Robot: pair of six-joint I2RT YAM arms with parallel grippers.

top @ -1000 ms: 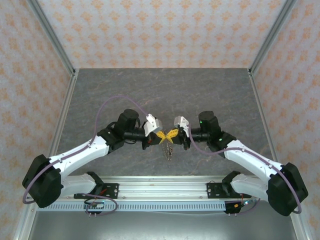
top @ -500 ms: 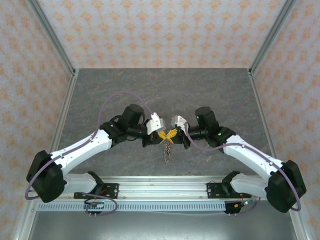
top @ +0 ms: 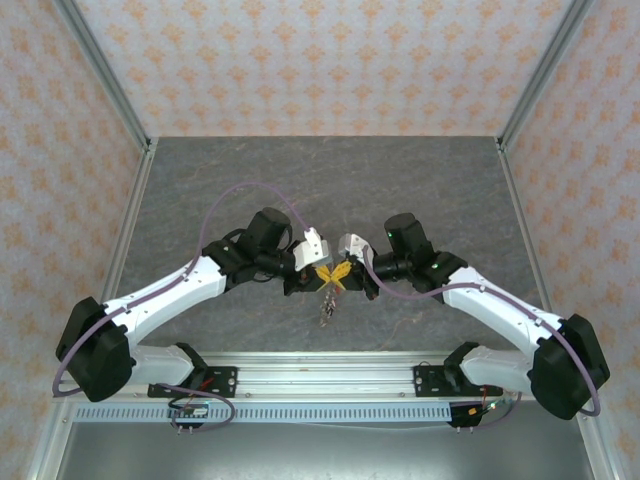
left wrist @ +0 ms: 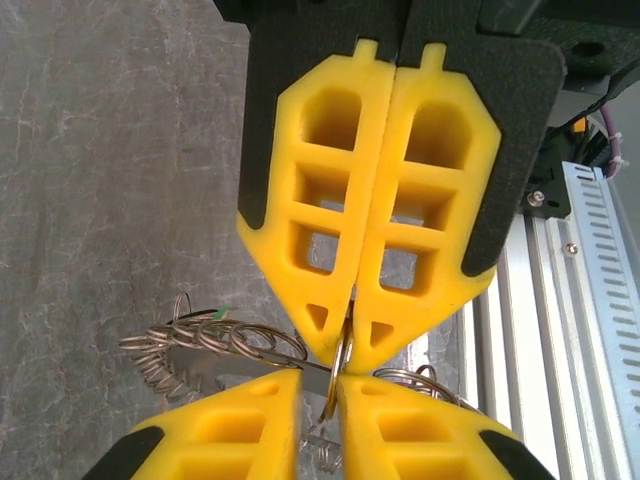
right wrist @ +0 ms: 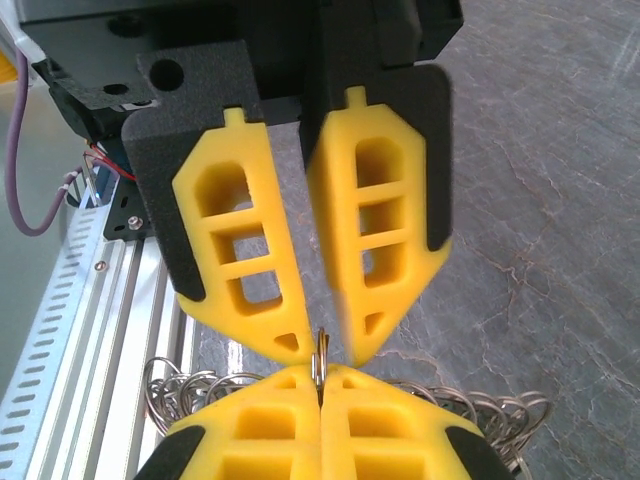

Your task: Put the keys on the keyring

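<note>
Table [top: 320,180]: grey stone-patterned top, walled in; it takes the middle of the top view.
Rail [top: 330,375]: a metal strip across the lower part of the top view, with both arm bases on it.
Left arm [top: 170,295]: reaches from lower left up to frame centre.
Right arm [top: 490,305]: reaches from lower right and meets the other at centre.
Left gripper [top: 322,272]: its yellow fingers are slightly apart in the left wrist view [left wrist: 345,345], with a thin metal loop of the keyring at the gap between the tips. It sits at the top of the right wrist view [right wrist: 320,378].
Right gripper [top: 346,272]: tip to tip with the left one. In its own view [right wrist: 330,345] the fingers are shut together on the same loop's edge. It sits at the top of the left wrist view [left wrist: 320,388].
Keyring [top: 327,305]: hangs just below the meeting tips, above the table. It is a bundle of wire loops mostly at lower left in the left wrist view, and at lower left and lower right in the right one.
Keys [left wrist: 222,311]: a green speck among the loops, otherwise too small to make out.
</note>
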